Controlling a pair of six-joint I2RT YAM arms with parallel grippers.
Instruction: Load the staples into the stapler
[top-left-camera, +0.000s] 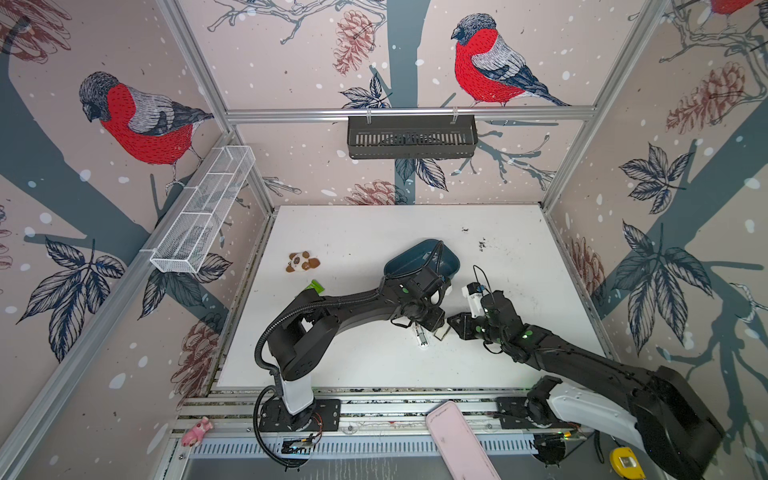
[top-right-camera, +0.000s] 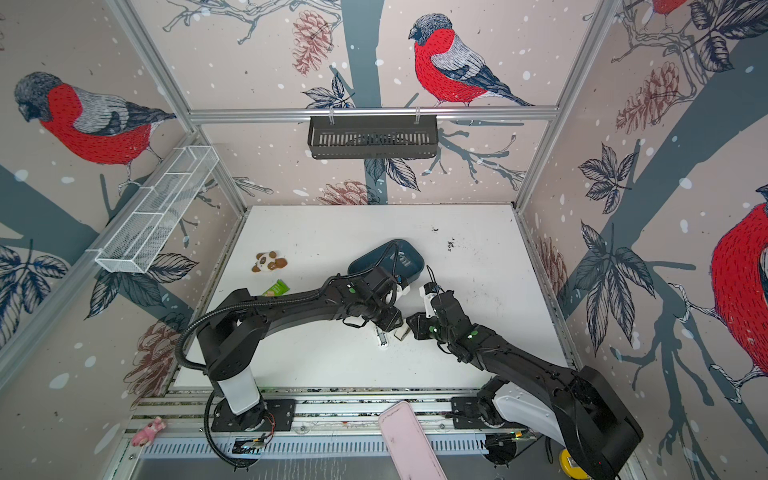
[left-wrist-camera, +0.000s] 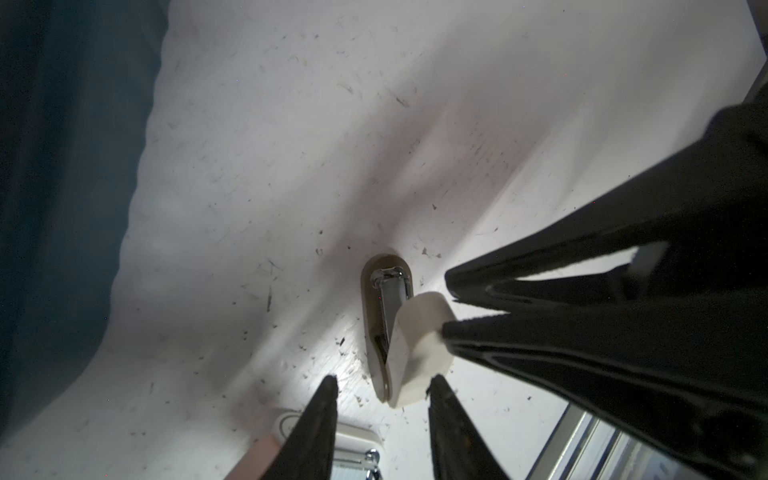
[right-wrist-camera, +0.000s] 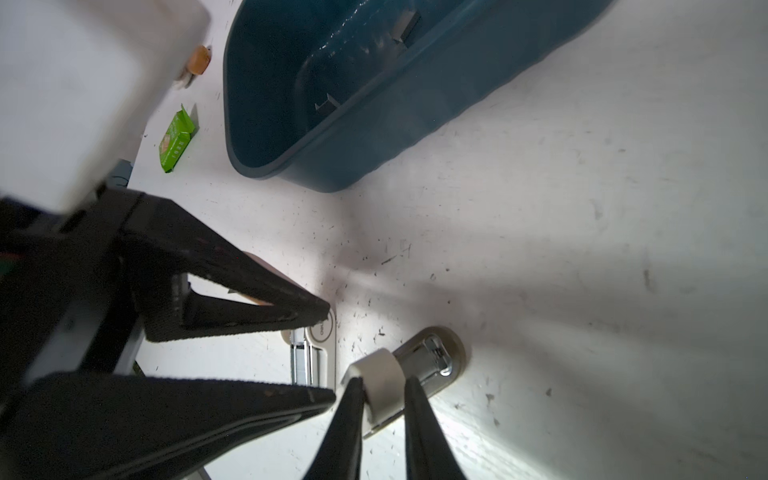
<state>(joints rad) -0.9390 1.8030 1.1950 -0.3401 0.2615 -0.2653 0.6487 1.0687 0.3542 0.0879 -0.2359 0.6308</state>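
Stapler (right-wrist-camera: 451, 353): miniature, opened on the white table (right-wrist-camera: 582, 291); grey base with bright metal channel, white lid (right-wrist-camera: 376, 374) swung up. Right gripper (right-wrist-camera: 382, 382) pinches the lid between near-closed fingers; left gripper (left-wrist-camera: 382, 378), just beside, stands half open, empty.

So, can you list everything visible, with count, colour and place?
table: 1, white, centre
tub: 1, teal, mid table
held stapler: 1, grey-cream, before tub
second stapler: 1, white, beside it
panda toy: 1, brown-white, table left
packet: 1, green, near it
mesh basket: 1, white, left wall
slotted basket: 1, black, back wall
case: 1, pink, front rail
small toy: 1, pink, front-left rail
tape measure: 1, yellow, front right
left gripper: 1, black, open by second stapler
right gripper: 1, black, shut on held stapler
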